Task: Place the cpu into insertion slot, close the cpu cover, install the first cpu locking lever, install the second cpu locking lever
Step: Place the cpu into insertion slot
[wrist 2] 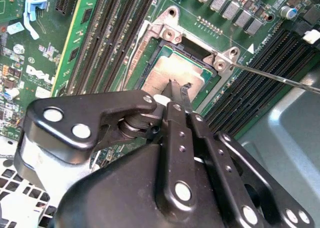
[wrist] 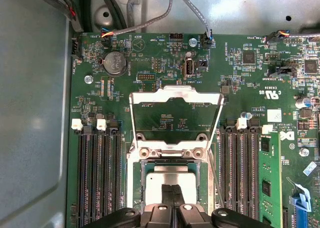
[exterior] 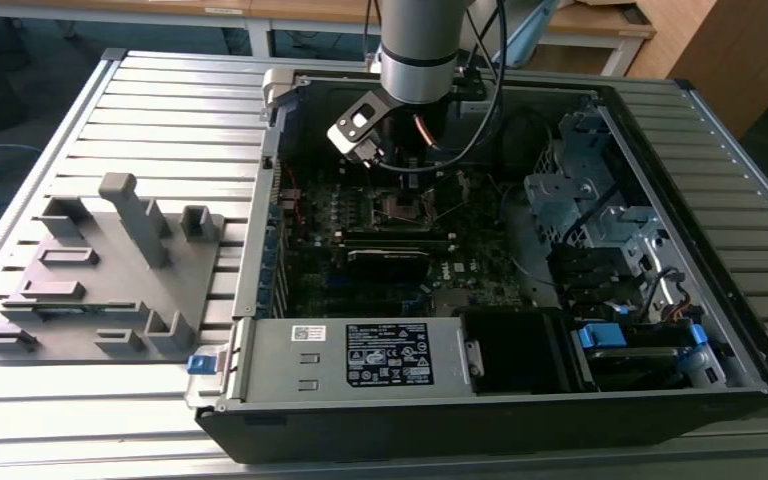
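Your gripper (wrist: pixel 172 189) has its fingers closed together on nothing, tips just over the grey face of the cpu (wrist: pixel 170 174). The cpu lies flat in the insertion slot (wrist: pixel 141 185), between the two banks of memory slots (wrist: pixel 97 178). The cpu cover (wrist: pixel 176 90) stands raised at the slot's edge; it looks thin, stiff, light and slick, so push on its free top bar rather than pinching it, and treat the chip below as fragile.

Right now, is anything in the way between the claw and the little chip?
Nothing visible is. The claw sits right at the cpu, which lies in the insertion slot. The cpu cover is flipped open beyond the slot, not over it.
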